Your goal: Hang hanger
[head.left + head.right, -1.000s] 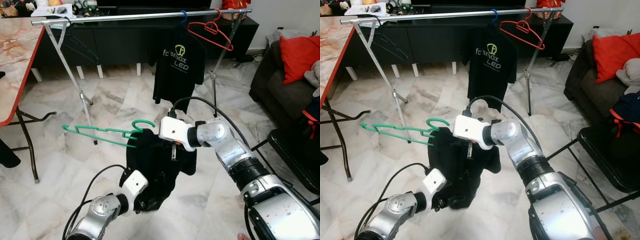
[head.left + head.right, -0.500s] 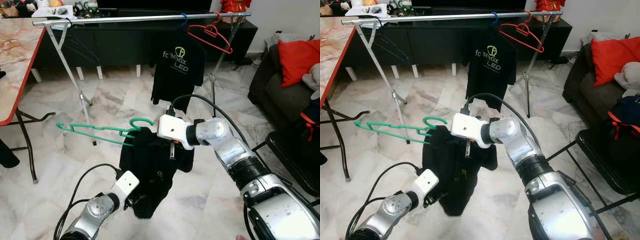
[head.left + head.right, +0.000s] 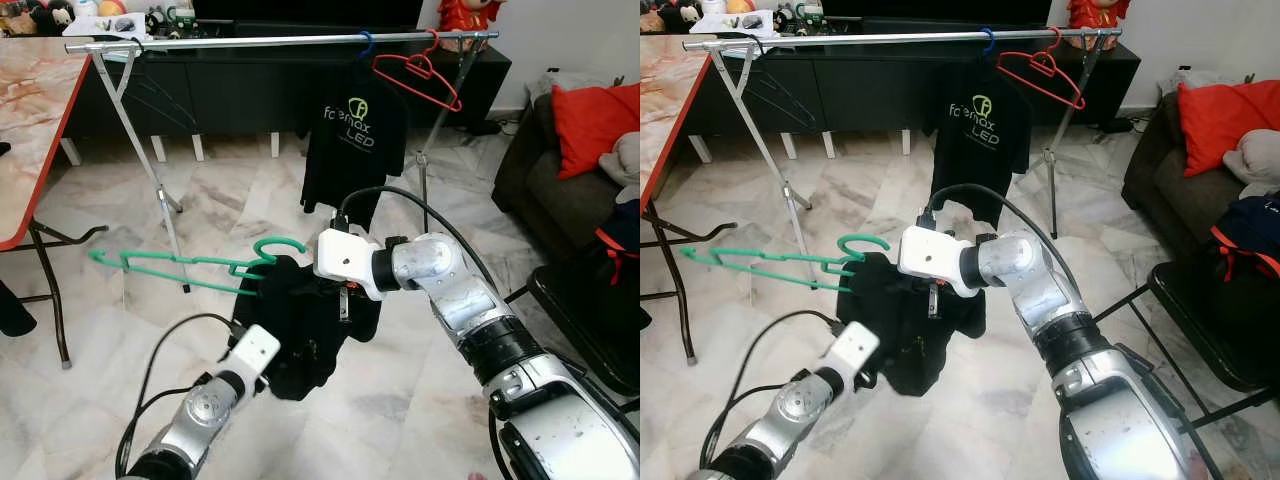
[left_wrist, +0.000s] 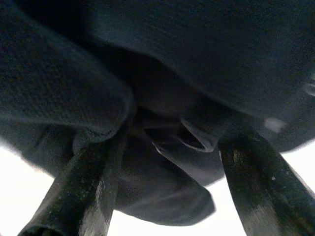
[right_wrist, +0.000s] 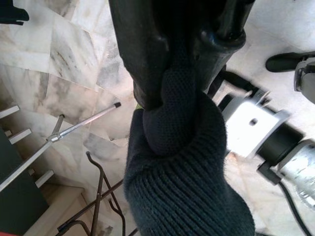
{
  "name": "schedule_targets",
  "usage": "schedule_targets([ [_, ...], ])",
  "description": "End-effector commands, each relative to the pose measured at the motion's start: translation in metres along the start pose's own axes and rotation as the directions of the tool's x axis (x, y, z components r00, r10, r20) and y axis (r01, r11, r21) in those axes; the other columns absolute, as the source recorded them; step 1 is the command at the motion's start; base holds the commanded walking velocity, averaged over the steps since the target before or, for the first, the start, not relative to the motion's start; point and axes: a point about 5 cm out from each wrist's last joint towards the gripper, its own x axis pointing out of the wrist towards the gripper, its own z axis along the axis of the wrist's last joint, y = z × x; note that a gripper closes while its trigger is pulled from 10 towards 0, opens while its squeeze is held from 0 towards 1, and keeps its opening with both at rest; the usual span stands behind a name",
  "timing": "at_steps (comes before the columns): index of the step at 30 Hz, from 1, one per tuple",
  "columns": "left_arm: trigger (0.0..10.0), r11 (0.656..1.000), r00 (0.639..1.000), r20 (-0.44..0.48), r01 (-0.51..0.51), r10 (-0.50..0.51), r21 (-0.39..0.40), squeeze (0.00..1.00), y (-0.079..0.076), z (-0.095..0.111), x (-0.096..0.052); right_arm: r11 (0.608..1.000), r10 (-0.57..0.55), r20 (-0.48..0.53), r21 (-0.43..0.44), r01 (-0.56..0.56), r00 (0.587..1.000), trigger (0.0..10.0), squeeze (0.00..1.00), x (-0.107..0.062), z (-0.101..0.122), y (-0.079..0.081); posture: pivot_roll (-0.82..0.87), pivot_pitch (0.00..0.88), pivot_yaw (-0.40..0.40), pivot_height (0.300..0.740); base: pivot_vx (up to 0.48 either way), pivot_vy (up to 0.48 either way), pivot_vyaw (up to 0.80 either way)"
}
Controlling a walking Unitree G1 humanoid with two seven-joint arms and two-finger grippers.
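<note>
A green hanger (image 3: 170, 262) carries a black shirt (image 3: 310, 320) and hangs level in mid air, its hook (image 3: 282, 244) pointing up. My right gripper (image 5: 170, 83) is shut on the bunched black fabric at the shirt's neck, just right of the hook. Below, my left arm (image 3: 215, 400) reaches up to the shirt's left side. There my left gripper (image 4: 172, 147) has its two fingers spread apart with dark cloth lying between them. The silver clothes rail (image 3: 250, 40) runs across the back, well above and beyond the hanger.
On the rail hang a black printed T-shirt (image 3: 355, 130) on a blue hanger and a bare red hanger (image 3: 420, 75). A red-edged table (image 3: 30, 120) stands at left. A sofa with a red cushion (image 3: 590, 110) and a black chair (image 3: 590, 310) are at right. Marble floor lies between.
My left gripper has moved level by the shirt, and the cloth bunches higher. The green hanger's free end has drifted left. The view has shifted a little.
</note>
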Motion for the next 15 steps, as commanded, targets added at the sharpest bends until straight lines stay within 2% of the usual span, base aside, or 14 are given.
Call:
schedule_targets([
  [1,10.0,0.996,0.996,-0.004,-0.086,0.086,-0.028,0.0,0.008,-0.003,-0.001,1.0,-0.007,0.033,-0.019,0.007,0.999,0.0,0.0,-0.005,0.007,-0.002,-0.04,0.112,-0.102,0.721,0.0,0.0,0.0],
  [2,10.0,0.996,0.996,-0.004,-0.086,0.086,-0.028,0.0,0.008,-0.003,-0.001,1.0,-0.007,0.033,-0.019,0.007,0.999,0.0,0.0,-0.005,0.007,-0.002,-0.04,0.112,-0.102,0.721,0.0,0.0,0.0],
  [4,10.0,0.985,0.985,-0.018,-0.171,0.171,0.0,0.0,0.019,-0.005,-0.003,1.0,-0.002,0.03,-0.016,0.002,1.0,0.0,0.0,-0.005,0.005,-0.001,-0.04,0.114,-0.1,0.721,0.0,0.0,0.0],
  [8,10.0,0.984,0.984,-0.012,-0.178,0.179,0.014,0.0,0.023,-0.006,-0.004,1.0,0.002,0.027,-0.015,-0.002,1.0,0.0,0.0,-0.005,0.004,0.0,-0.04,0.117,-0.099,0.721,0.0,0.0,0.0],
  [11,10.0,0.995,0.996,0.009,-0.094,0.093,0.037,0.0,0.015,-0.005,-0.004,1.0,0.006,0.025,-0.013,-0.005,1.0,0.0,0.0,-0.005,0.003,0.002,-0.04,0.117,-0.098,0.721,0.0,0.0,0.0],
  [12,10.0,0.999,0.999,0.024,-0.022,0.021,0.027,0.0,0.007,-0.005,-0.005,1.0,0.006,0.024,-0.013,-0.006,1.0,0.0,0.0,-0.005,0.002,0.002,-0.03,0.117,-0.097,0.721,0.0,0.0,0.0],
  [15,10.0,0.996,0.995,0.05,0.09,-0.091,0.021,0.0,-0.005,-0.003,-0.006,1.0,0.007,0.024,-0.01,-0.007,1.0,0.0,0.0,-0.005,0.002,0.003,-0.04,0.118,-0.098,0.721,0.0,0.0,0.0],
])
